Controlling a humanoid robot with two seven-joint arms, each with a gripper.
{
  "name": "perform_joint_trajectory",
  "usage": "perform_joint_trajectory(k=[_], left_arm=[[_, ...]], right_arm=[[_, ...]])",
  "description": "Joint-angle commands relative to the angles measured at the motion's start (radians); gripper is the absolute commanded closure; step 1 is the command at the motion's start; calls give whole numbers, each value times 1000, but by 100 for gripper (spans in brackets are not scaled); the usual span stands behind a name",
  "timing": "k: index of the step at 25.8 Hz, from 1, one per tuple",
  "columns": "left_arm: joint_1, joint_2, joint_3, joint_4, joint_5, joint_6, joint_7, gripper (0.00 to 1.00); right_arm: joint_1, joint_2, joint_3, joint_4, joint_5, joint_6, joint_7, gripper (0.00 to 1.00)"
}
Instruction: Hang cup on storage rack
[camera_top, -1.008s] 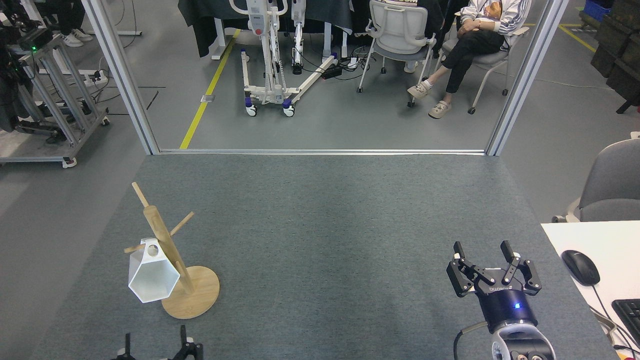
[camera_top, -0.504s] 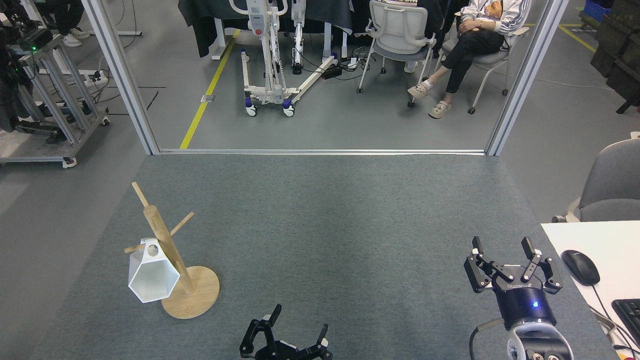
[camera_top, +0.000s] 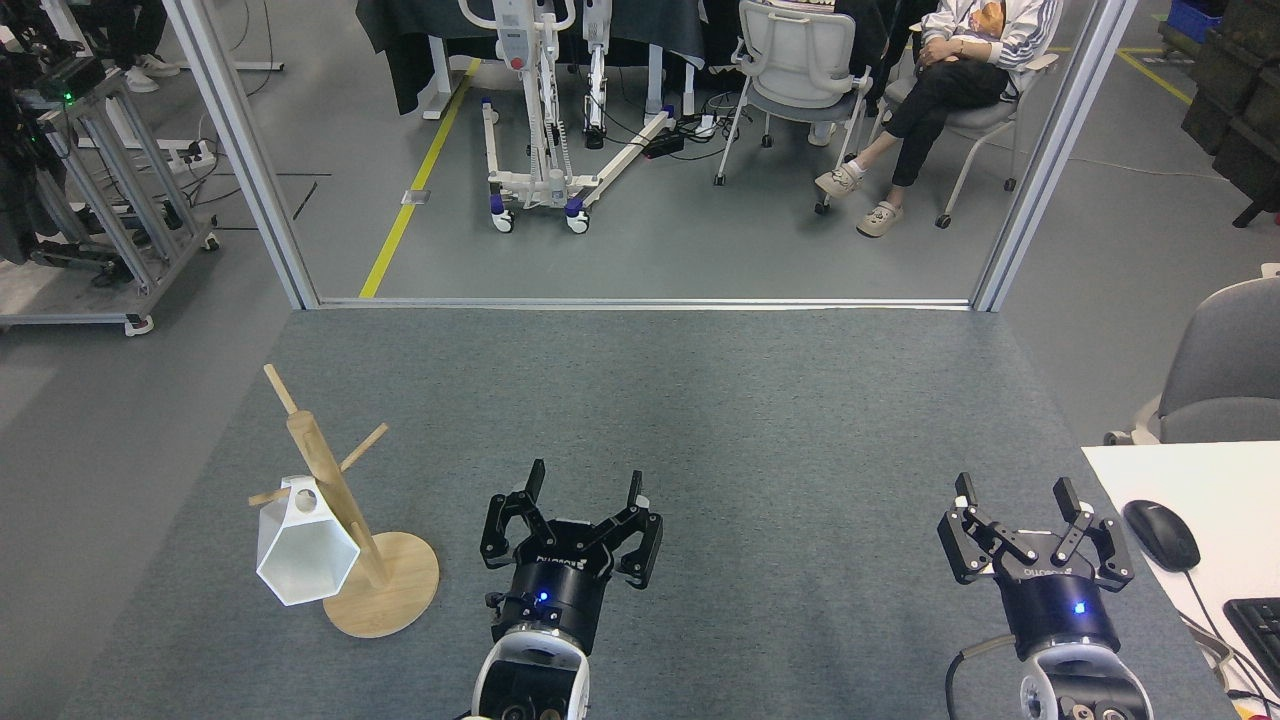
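Note:
The white faceted cup (camera_top: 303, 545) hangs by the hole in its handle tab on a low left peg of the wooden storage rack (camera_top: 330, 490), whose round base (camera_top: 395, 590) rests on the grey carpeted table. To the right of the rack, my left gripper (camera_top: 587, 480) stands open and empty, clear of the cup. Far over on the right side, my right gripper (camera_top: 1013, 490) is open too, with nothing between its fingers.
A white desk (camera_top: 1190, 480) with a black mouse (camera_top: 1160, 534) and a keyboard (camera_top: 1258, 628) borders the table at the right. Beyond the table's far edge are metal posts (camera_top: 240, 150), a wheeled lift frame (camera_top: 540, 150), chairs and a seated person (camera_top: 950, 90).
My left gripper has come up from the bottom edge and moved right, away from the rack. My right gripper has shifted right and slightly up. The cup stays hanging on the peg.

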Motion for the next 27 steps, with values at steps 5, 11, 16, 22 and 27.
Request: perform_joint_trajectory(k=[5,11,16,22,27], left_arm=[[-51,0,-16,48,-53,86,-5,1],[-15,3,-13,39,-49,148,62,1],[1,3,-14,33,-44,187,88,0],[-1,3,-14,39,-43,187,87,0],[7,12,-14,42,-46,110,114,0]], right_arm=[[39,53,7,2,1,17,0,1],[48,71,4,2,-11,20,2,1],[50,83,19,9,-22,22,6,1],[41,111,35,12,-22,22,5,1],[39,118,38,12,-20,22,5,1]])
